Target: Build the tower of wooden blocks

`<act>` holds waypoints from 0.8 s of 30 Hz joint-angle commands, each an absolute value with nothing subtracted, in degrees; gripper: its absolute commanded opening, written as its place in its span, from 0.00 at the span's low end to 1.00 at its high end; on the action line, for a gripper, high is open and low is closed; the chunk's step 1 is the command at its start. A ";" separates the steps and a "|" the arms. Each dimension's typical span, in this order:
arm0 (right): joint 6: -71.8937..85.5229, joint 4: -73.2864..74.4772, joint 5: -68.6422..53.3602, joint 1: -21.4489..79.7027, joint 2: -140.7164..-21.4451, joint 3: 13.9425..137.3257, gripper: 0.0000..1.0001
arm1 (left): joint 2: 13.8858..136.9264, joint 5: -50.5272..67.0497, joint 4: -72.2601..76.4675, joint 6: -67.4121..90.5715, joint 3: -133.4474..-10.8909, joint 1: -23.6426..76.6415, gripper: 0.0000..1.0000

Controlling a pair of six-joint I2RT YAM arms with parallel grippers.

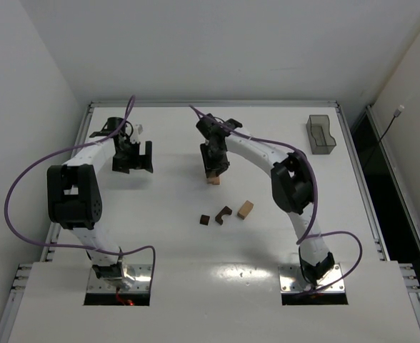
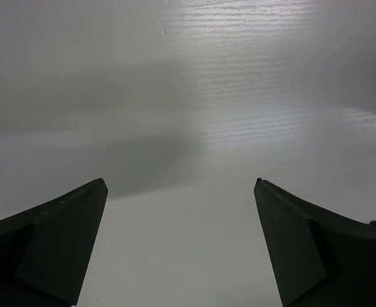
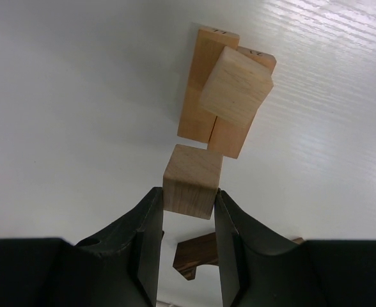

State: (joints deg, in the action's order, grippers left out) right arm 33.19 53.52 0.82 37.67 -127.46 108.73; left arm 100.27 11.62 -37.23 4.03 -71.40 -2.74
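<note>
Shows the right jaws clamped on two opposite side faces of a light tan cube [image 3: 189,181], seemingly raised off the bench [image 3: 60,128]. Shows, just ahead of those jaws, the wood block tower [image 3: 236,86]: two tan uprights standing side by side and touching, capped by another tan cube turned askew to them. Places a dark brown arch block [image 3: 197,254] behind and below the jaws, lying on the bench, with a small dark cube [image 1: 205,219] and a tan block [image 1: 246,209] on either side of it in the overhead view. Shows the left jaws wide apart over bare bench, nothing between them, well apart from the tower. Suggests light, stiff, smooth-faced wood, likely to slip under a loose pinch and, as a narrow column, to topple at a nudge. Calls for a hold on opposite flat faces, near the middle, and a level, gentle set-down. Leaves a smoky plastic tray [image 1: 321,134] far beyond the right jaws, off to their right.
</note>
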 commanded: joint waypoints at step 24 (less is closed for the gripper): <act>34.37 51.24 -2.02 35.60 -130.96 111.27 0.00 | 100.63 12.13 -36.74 3.60 -71.81 -3.60 1.00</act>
